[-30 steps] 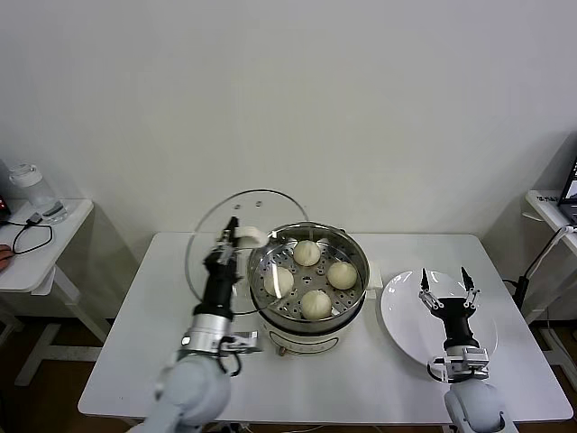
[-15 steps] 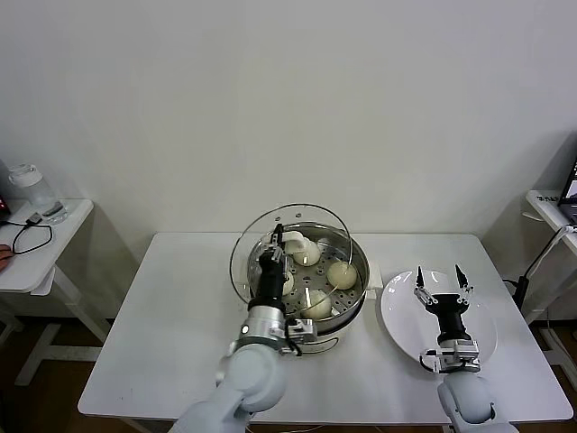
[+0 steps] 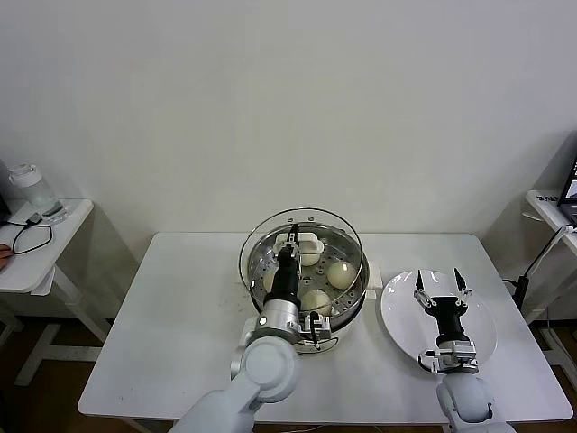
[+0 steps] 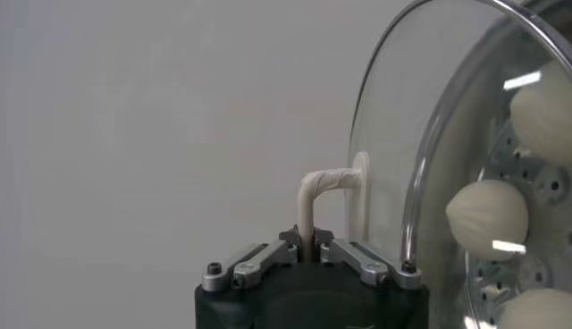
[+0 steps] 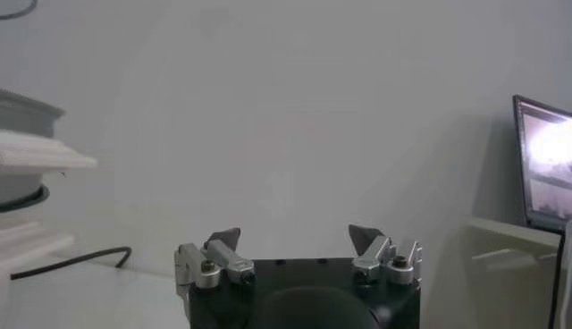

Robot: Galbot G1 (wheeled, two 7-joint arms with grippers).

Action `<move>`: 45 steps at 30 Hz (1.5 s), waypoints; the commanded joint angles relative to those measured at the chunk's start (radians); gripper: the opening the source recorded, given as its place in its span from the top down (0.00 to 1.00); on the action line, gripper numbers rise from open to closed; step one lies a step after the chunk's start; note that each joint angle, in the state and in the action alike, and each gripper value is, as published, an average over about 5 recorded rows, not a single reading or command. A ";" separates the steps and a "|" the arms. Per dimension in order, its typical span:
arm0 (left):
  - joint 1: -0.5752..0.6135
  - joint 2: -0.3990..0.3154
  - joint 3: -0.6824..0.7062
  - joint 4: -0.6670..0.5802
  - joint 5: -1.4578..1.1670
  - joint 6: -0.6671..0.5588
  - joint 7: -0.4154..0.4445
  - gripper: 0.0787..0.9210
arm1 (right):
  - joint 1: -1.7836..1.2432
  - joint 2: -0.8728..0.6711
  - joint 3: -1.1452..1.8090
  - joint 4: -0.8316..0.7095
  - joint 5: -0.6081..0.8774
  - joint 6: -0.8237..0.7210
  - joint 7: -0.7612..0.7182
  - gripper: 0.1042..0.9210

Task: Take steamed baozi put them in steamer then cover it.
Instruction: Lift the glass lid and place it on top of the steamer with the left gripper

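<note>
Cover [image 3: 302, 255], clenched by its handle in left gripper [image 3: 291, 245], is held tilted over steamer [image 3: 347, 302]; off-centre lowering risks rim snagging; right gripper [image 3: 442, 290] parked released.

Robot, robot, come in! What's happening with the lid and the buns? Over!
Left end effector shut on lid handle, over the steamer. Right end effector open, above plate. Buns inside steamer. Nothing in the way.
</note>
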 commanded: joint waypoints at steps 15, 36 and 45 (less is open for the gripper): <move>-0.052 -0.017 0.059 0.059 0.070 0.027 0.131 0.87 | 0.013 0.006 0.001 -0.022 -0.004 0.005 -0.003 0.12; -0.051 -0.038 0.053 0.095 0.123 0.002 0.127 0.87 | 0.013 0.013 0.002 -0.036 -0.006 0.014 -0.004 0.12; -0.051 -0.044 0.053 0.106 0.127 -0.010 0.122 0.87 | 0.007 0.014 0.008 -0.042 -0.006 0.021 -0.005 0.12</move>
